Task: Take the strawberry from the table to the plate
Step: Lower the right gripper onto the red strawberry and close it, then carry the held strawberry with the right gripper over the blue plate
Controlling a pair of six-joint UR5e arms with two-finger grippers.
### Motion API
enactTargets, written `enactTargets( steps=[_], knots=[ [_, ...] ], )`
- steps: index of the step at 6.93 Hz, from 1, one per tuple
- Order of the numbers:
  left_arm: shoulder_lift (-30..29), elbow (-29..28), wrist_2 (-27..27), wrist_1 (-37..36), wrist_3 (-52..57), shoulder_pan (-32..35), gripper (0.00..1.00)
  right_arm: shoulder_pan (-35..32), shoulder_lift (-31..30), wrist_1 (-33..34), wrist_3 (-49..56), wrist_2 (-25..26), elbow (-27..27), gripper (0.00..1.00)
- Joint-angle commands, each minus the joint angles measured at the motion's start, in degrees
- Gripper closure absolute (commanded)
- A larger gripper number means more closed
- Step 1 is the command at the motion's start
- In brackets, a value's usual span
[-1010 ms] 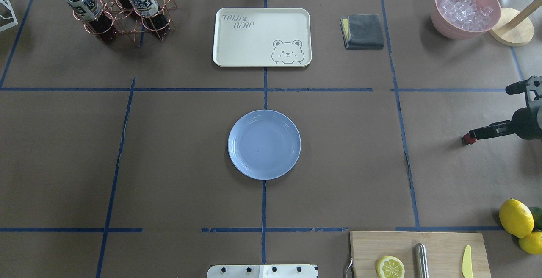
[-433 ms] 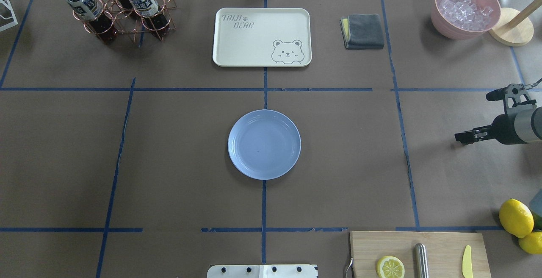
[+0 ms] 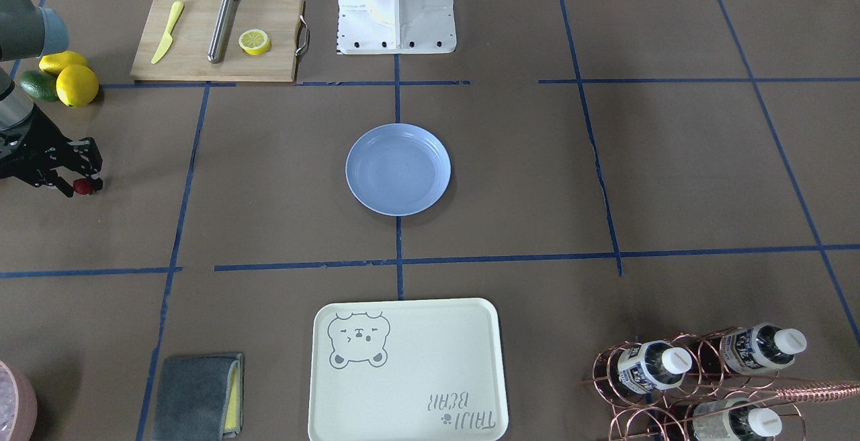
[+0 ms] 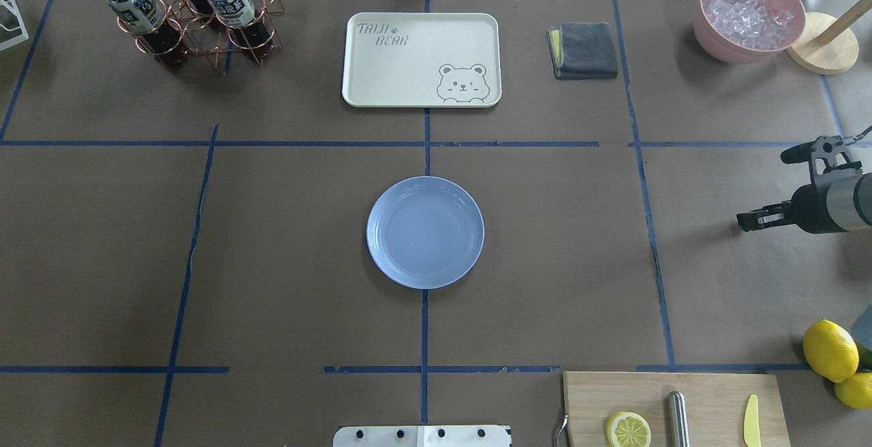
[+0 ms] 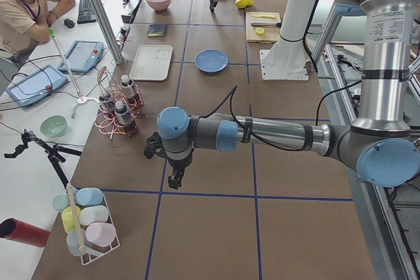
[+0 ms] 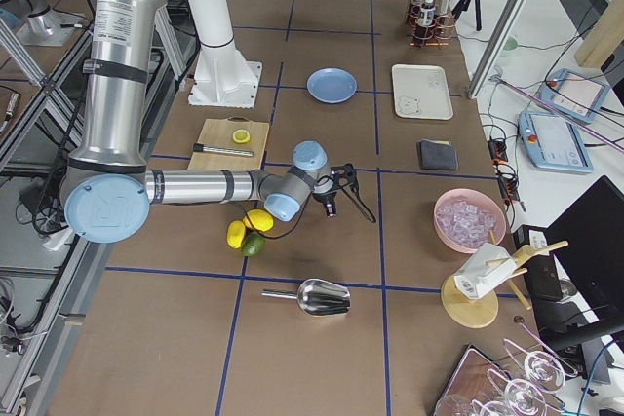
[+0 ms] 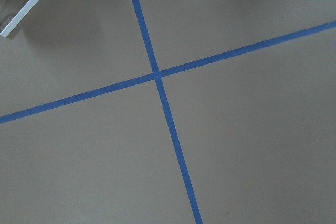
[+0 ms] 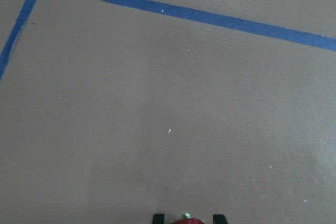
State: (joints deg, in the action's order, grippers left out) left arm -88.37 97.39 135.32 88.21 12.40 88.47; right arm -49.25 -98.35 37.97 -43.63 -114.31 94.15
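A small red strawberry [image 3: 82, 187] sits between the fingertips of my right gripper [image 3: 79, 181], which is still closing on it just above the brown table [image 4: 272, 263] at its right side. The right wrist view shows the strawberry [image 8: 188, 221] at the bottom edge between two black fingertips. From overhead, the right gripper [image 4: 744, 223] hides the berry. The light blue plate [image 4: 425, 232] lies bare at the table's centre, far to the left of the right gripper. My left gripper [image 5: 174, 178] shows only in the exterior left view, and I cannot tell its state.
Lemons [image 4: 830, 350] and a wooden cutting board [image 4: 708, 392] with a lemon half, a metal rod and a yellow knife lie near the right arm. At the far side are a cream bear tray [image 4: 421, 58], a grey cloth [image 4: 584, 50], a pink ice bowl [image 4: 748, 14] and a bottle rack [image 4: 191, 11].
The right wrist has turned and the arm has come further into the overhead view. The strawberry at its fingertips, visible a second ago, is now hidden under the fingers there.
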Motion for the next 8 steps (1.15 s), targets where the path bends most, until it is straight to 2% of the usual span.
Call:
enactTargets(
  steps=[1,3,4,6,8],
  knots=[
    [-0.05,0.08,0.03,0.03,-0.01,0.04,0.00,0.29,6.02,2.35,-5.19,-0.47,2.61,1.00],
    [-0.05,0.08,0.03,0.03,-0.01,0.04,0.00,3.52,20.23,15.48,-15.21,0.22,5.76,1.00],
    [-0.05,0.08,0.03,0.03,-0.01,0.04,0.00,7.02,27.69,23.04,-18.30,2.84,6.04,1.00],
    [-0.13,0.08,0.03,-0.06,-0.01,0.04,0.00,17.21,41.15,35.97,-26.46,14.59,3.08,1.00],
    [-0.13,0.08,0.03,0.03,-0.01,-0.05,0.00,24.42,47.79,38.14,-32.02,22.50,-3.06,1.00]
  ],
)
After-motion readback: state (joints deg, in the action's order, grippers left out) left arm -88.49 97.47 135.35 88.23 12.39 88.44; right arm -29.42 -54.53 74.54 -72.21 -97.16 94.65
